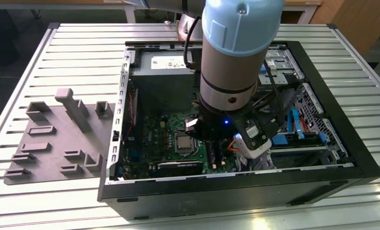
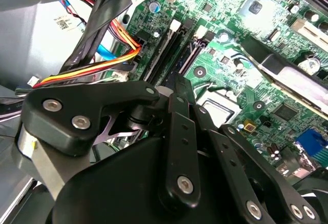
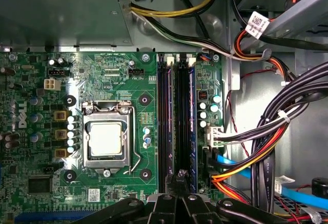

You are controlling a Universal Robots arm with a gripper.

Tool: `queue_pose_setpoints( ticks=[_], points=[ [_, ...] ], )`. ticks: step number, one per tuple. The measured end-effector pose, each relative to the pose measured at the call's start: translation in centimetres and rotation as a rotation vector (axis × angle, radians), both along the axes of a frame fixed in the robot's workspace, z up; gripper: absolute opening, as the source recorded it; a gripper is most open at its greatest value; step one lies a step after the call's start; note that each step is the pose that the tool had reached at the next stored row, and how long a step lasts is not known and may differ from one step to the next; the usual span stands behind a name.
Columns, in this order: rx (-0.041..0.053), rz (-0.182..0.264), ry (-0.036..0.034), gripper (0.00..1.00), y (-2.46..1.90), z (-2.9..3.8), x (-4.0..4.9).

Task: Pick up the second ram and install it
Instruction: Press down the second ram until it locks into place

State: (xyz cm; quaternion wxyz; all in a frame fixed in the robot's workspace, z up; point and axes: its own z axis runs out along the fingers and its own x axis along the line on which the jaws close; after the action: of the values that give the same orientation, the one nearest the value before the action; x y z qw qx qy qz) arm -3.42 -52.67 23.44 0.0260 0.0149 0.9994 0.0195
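In the first wrist view my gripper [image 3: 180, 175] hangs low over the black memory slots [image 3: 179, 116] of the green motherboard [image 3: 138, 80], at one end of them. Its fingers are pressed together with nothing visible between them. Two thin dark blue sticks stand edge-on in the slots, one [image 3: 193, 131] on the cable side and one [image 3: 164, 126] on the processor side. I cannot tell which of them is the second ram. The second wrist view shows the black finger links, with the gripper [image 2: 179, 83] just short of the same slots [image 2: 177, 49].
The arm [image 1: 231, 72] reaches down into the open black computer case [image 1: 241, 194]. Bundled black, orange and blue cables [image 3: 266, 147] crowd one side of the slots, and the processor socket [image 3: 105, 139] lies on the other. The grey power-supply box [image 1: 161, 62] fills the case's far end. A grey holder tray [image 1: 55, 139] lies at the exterior view's left.
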Motion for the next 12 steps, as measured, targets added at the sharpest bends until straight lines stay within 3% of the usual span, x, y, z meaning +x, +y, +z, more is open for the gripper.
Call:
queue_pose_setpoints(
  ticks=[12],
  points=[
    [0.0001, 0.000, -0.0001, 0.11, 0.00, -0.81, 0.00]
  ],
)
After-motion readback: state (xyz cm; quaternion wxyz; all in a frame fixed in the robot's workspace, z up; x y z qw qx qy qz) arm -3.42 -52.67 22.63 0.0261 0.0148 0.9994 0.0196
